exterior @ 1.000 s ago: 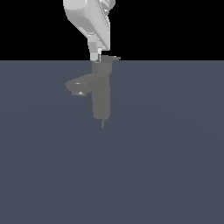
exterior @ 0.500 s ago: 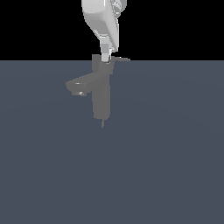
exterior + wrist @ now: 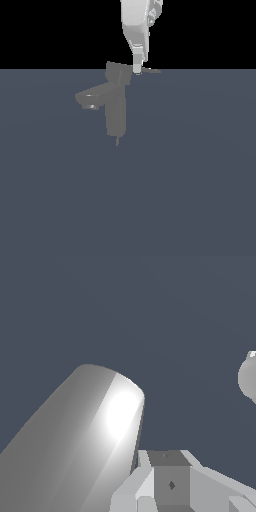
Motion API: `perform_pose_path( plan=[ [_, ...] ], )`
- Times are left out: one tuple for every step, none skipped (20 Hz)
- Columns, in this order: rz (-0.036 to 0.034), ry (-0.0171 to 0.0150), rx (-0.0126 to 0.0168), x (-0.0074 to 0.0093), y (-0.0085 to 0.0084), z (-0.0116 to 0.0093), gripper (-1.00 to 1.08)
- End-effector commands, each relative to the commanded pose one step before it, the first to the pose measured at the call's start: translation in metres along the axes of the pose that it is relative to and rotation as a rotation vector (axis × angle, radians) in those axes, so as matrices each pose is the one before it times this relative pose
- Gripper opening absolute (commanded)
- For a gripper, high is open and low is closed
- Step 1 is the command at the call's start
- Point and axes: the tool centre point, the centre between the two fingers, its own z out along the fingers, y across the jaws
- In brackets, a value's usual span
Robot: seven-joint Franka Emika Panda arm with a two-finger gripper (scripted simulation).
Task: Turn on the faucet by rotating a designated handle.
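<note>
Overhead, a white arm (image 3: 136, 25) dropping from the top edge of the exterior view, a little right of centre, leaning slightly so that the narrow lower end sits further right than the broad upper housing. Jaws (image 3: 137, 68) at the arm's tip, pointing straight down, meeting the handle (image 3: 149, 70) just right of the blocky cap. Whether apart or together: cannot tell, since only one pale fingertip shape shows there and the wrist view does not show the fingers.

Faucet (image 3: 115, 102) standing upright on the dark blue-grey desk (image 3: 190, 190), in the upper middle of the exterior view, left of the arm. Rectangular column rising to the cap at the horizon line; stubby spout (image 3: 91, 98) jutting toward the exterior view's left, round outlet facing down. Handle a thin flat blade running from the cap toward the exterior view's right, tapering to a point past the jaws.

In the wrist view, a large shiny grey cylinder (image 3: 75, 441) slanting up from the lower left corner, a pale blocky part (image 3: 170, 483) at the bottom edge, and a rounded grey shape (image 3: 248, 378) cut off at the right edge; what each belongs to, unclear.
</note>
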Motion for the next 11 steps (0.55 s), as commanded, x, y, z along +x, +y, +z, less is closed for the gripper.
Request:
perform_pose_path(
  plan=[
    [0.01568,-0.00165,0.00810,0.01575,-0.01021,-0.00181,-1.00],
    [0.00094,-0.00021,0.00018,0.00318,-0.00258,-0.00011,-1.00],
    [0.00094,-0.00021,0.00018,0.00316,-0.00256,-0.00011,-1.00],
    [0.00094,-0.00022,0.00017,0.00313,-0.00254,-0.00011,-1.00],
    [0.00081,-0.00019,0.00015,0.00304,-0.00252,-0.00010,-1.00],
    [0.00094,-0.00023,0.00017,0.00308,-0.00250,-0.00011,-1.00],
    [0.00093,-0.00023,0.00016,0.00305,-0.00248,-0.00011,-1.00],
    [0.00093,-0.00024,0.00016,0.00303,-0.00246,-0.00011,-1.00],
    [0.00081,-0.00021,0.00013,0.00293,-0.00244,-0.00010,-1.00],
    [0.00093,-0.00025,0.00014,0.00296,-0.00242,-0.00011,-1.00],
    [0.00000,0.00000,0.00000,0.00000,0.00000,0.00000,-1.00]
  ],
)
